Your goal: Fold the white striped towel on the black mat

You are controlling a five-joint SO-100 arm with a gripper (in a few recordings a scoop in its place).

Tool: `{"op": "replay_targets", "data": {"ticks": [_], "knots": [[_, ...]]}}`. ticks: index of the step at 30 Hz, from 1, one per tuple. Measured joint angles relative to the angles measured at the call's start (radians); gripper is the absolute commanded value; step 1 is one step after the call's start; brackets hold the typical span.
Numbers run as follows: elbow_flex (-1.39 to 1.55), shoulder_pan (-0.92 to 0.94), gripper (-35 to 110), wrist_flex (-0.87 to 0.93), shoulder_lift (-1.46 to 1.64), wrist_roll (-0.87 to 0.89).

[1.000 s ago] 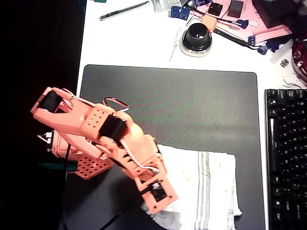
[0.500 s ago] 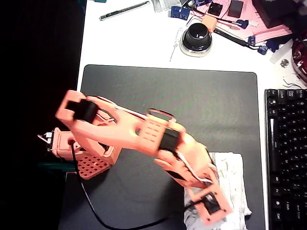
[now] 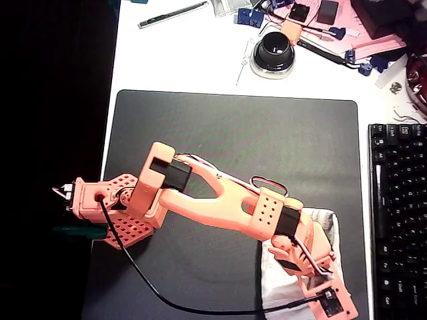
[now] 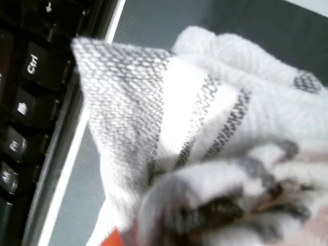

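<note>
Here the white striped towel (image 3: 325,227) is seen bunched into a narrow heap at the near right corner of the black mat (image 3: 233,133), close to the mat's right edge and just left of the black keyboard (image 3: 399,213). Most of the heap is covered in the overhead view by the orange arm (image 3: 220,200), which is stretched from its base at the left of the desk (image 3: 173,60) across the mat. The tool (image 3: 327,300) is placed over the near end of the towel; whether it is open or closed cannot be told. In the wrist view the towel (image 4: 205,118) is shown lifted in thick folds, grey stripes running across them, with keyboard keys (image 4: 31,66) at the left.
</note>
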Motion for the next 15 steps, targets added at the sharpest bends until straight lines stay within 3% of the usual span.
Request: {"op": "replay_targets", "data": {"ticks": [7,15], "knots": [[0.044,0.012,23,0.014,0.061,-0.021],[0.172,0.017,25,0.054,0.394,-0.046]]}}
